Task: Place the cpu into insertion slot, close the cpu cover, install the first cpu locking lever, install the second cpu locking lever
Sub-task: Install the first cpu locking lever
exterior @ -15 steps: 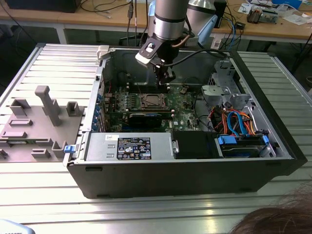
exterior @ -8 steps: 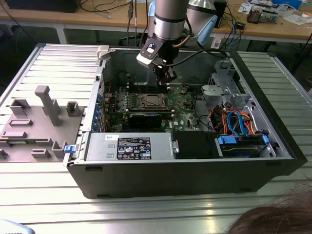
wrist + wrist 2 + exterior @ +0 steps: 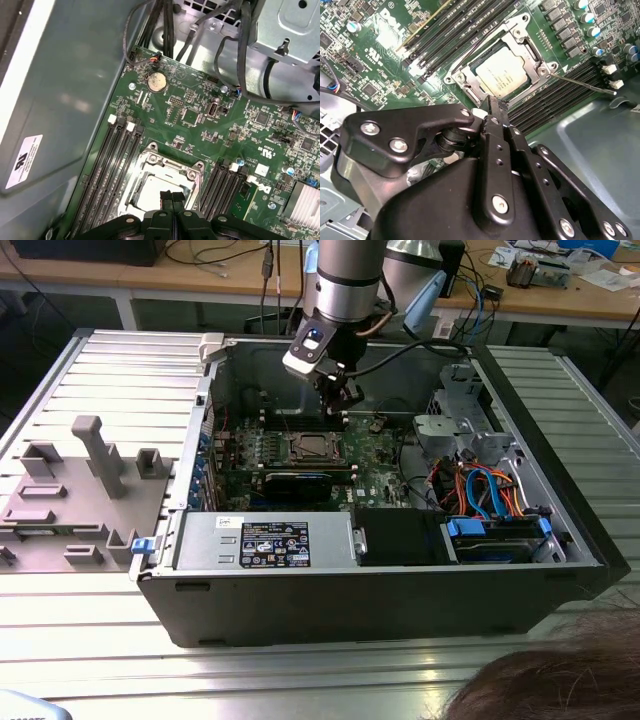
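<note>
One silver table (image 3: pixel 90 640) with long ridges holds it all. Wooden desks (image 3: pixel 90 285) stand behind the arm. Someone's hair (image 3: pixel 560 685) shows well away from the gripper (image 3: pixel 345 395).

A grey tray (image 3: pixel 60 510) with blocky holders lies far from the gripper, on the exterior view's left.

The big dark computer case (image 3: pixel 400 610) lies open on the table. The gripper hangs inside it, over the green motherboard (image 3: pixel 375 450). A black graphics card (image 3: pixel 295 483), a silver power box (image 3: pixel 270 540) and orange and blue cables (image 3: pixel 480 490) sit in the case too, farther from the gripper.

In both wrist views the gripper's two black fingers (image 3: pixel 492 112) are pressed together with nothing between them.

The cpu (image 3: pixel 502 75) lies flat in the insertion slot (image 3: pixel 456 78), just past the fingertips. The cpu cover (image 3: pixel 532 60) lies down around it like a frame. A thin metal lever (image 3: pixel 585 84) sticks out from the cover's side, over the long memory slots (image 3: pixel 555 97).
</note>
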{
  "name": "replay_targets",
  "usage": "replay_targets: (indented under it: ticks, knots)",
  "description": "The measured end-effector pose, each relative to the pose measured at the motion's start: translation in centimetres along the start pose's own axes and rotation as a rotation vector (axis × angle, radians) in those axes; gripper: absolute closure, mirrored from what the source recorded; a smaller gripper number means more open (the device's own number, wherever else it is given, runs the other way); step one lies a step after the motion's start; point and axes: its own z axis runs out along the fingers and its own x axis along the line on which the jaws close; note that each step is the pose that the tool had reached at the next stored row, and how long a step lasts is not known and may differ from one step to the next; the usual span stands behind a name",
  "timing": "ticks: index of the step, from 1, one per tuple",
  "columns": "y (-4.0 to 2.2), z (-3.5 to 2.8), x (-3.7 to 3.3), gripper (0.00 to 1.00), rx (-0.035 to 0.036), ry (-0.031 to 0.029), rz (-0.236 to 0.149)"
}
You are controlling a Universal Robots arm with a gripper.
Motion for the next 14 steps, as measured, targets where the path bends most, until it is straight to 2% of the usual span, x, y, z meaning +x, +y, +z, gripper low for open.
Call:
replay_targets:
  ticks: [14]
  knots:
    - [0.00,0.00,0.00,0.89,-0.0003,-0.0016,-0.068]
